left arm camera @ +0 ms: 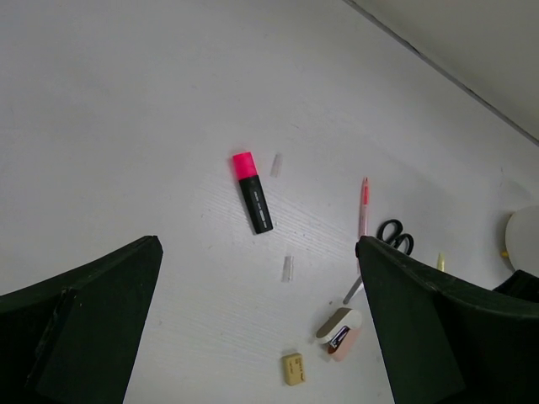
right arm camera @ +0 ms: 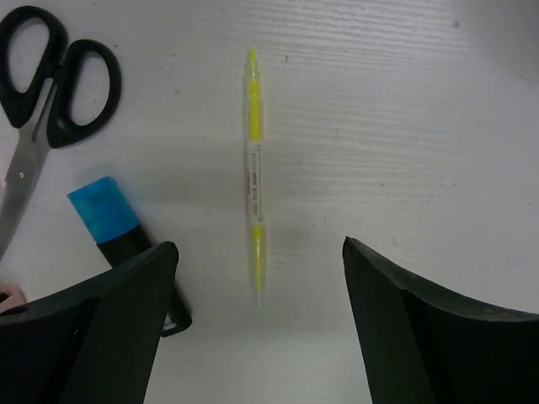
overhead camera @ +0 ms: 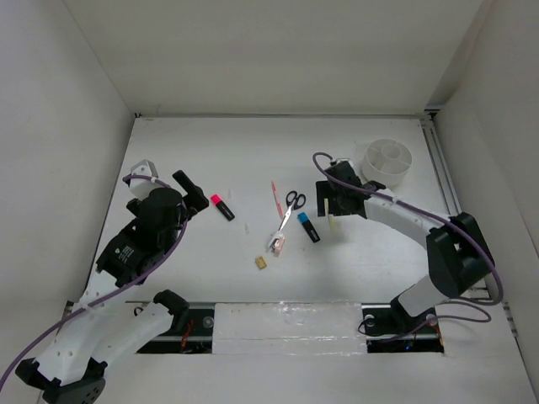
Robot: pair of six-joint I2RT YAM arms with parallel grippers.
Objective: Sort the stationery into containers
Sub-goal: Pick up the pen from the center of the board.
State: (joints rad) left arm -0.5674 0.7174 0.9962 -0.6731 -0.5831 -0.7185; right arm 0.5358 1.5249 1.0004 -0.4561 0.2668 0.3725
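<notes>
Two arms work over a white, faintly grained worktop. On the left, the left gripper hangs above the surface with its dark fingers spread wide and nothing between them. Just to its right lies the first of two stubby black markers, the pink-capped marker, blocky and matte. Two small clear slivers lie near it; I cannot tell what they are. Further right are two small erasers, a square yellowish eraser and a pinkish eraser in a white sleeve. The pinkish one sits right at the tips of the one pair of scissors, which has black loop handles and bare metal blades. One thin red pen lies just left of the scissors, and the blue-capped marker lies just to their right. Next comes one slim pale yellow stick, pointed at both ends and flat on the worktop. The right gripper straddles it with its fingers apart, touching neither side. Far right, toward the back, stands one round white plastic tub, smooth-walled and divided into several compartments around a central ring. All the stationery lies outside it on the worktop.
</notes>
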